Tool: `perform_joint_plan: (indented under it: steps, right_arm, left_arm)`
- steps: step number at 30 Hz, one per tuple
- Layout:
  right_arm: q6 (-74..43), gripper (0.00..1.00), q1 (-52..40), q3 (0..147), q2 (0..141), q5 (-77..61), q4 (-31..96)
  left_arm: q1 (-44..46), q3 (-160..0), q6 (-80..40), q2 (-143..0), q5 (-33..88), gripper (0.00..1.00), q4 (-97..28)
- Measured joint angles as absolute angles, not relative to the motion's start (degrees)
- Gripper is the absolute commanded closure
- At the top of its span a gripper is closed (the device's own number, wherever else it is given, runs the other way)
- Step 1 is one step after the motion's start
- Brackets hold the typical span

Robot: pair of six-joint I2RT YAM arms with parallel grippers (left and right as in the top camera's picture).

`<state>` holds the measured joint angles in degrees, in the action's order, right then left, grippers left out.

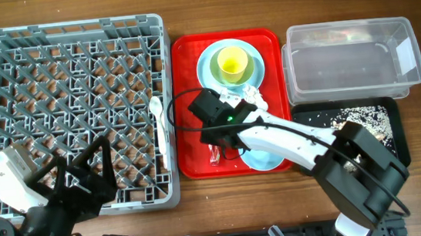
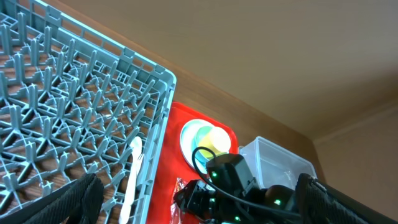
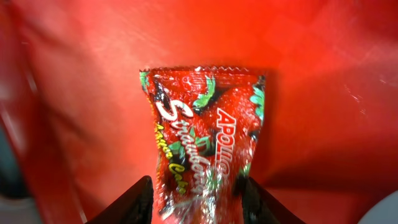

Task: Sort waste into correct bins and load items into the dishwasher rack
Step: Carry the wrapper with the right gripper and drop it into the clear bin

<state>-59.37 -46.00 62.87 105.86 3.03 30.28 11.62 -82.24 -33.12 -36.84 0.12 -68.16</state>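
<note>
The red crinkled snack wrapper (image 3: 202,137) lies flat on the red tray (image 1: 188,81), near its front edge (image 1: 214,155). My right gripper (image 3: 198,200) reaches down over it, open. Its black fingers (image 3: 138,202) flank the wrapper's near end, a thin gap showing on the left side. My left gripper (image 1: 84,173) hangs wide open over the front of the grey dishwasher rack (image 1: 70,108), holding nothing. A white plastic utensil (image 1: 160,130) lies along the rack's right edge. The yellow-green cup (image 1: 232,62) sits on the light blue plate (image 1: 209,68).
The clear tub (image 1: 352,62) stands at the back right, with the black tray (image 1: 393,127) of rice-like scraps (image 1: 358,118) in front of it. A pale blue bowl (image 1: 265,160) sits under my right arm. Something white (image 1: 251,93) lies beside the plate.
</note>
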Motion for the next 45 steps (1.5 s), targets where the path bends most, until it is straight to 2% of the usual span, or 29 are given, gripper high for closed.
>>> perform_joint_plan:
  steps: [4, 5, 7, 8, 18, 24, 28, 37, 44, 45]
  right_arm:
    - [-59.35, 0.56, -46.0, 63.09, 107.09, 3.05, 29.47]
    - [-59.35, 0.63, -46.0, 63.22, 107.35, 3.05, 28.91]
    - [-59.61, 0.87, -46.0, 63.64, 107.83, 3.03, 27.9]
    - [-59.4, 0.96, -46.0, 63.7, 108.01, 3.03, 27.66]
    - [-51.22, 0.96, -43.79, 66.74, 108.2, -0.36, 33.47]
    - [-45.82, 0.96, -37.08, 68.82, 96.66, 1.43, 35.16]
    - [-44.58, 0.96, -26.22, 70.35, 88.49, 5.69, 35.83]
    - [-45.08, 0.96, -1.34, 70.43, 88.09, 7.27, 37.63]
    - [-47.55, 0.95, 7.94, 68.01, 88.12, 7.11, 34.37]
    - [-47.75, 0.9, 8.36, 67.57, 88.25, 7.09, 34.02]
  left_arm:
    - [11.62, -82.24, -33.12, -36.84, 0.12, 0.0, -68.16]
    - [11.62, -82.24, -33.12, -36.84, 0.12, 0.0, -68.18]
    - [11.62, -82.24, -33.12, -36.84, 0.12, 0.0, -68.16]
    - [11.62, -82.24, -33.12, -36.84, 0.12, 0.0, -68.16]
    - [11.62, -82.24, -33.12, -36.84, 0.12, 0.0, -68.16]
    - [11.62, -82.24, -33.12, -36.84, 0.12, 0.0, -68.16]
    - [11.62, -82.24, -33.12, -36.84, 0.12, 0.0, -68.16]
    - [11.62, -82.24, -33.12, -36.84, 0.12, 0.0, -68.16]
    - [11.62, -82.24, -33.12, -36.84, 0.12, 0.0, -68.18]
    - [11.62, -82.24, -33.12, -36.84, 0.12, 0.0, -68.16]
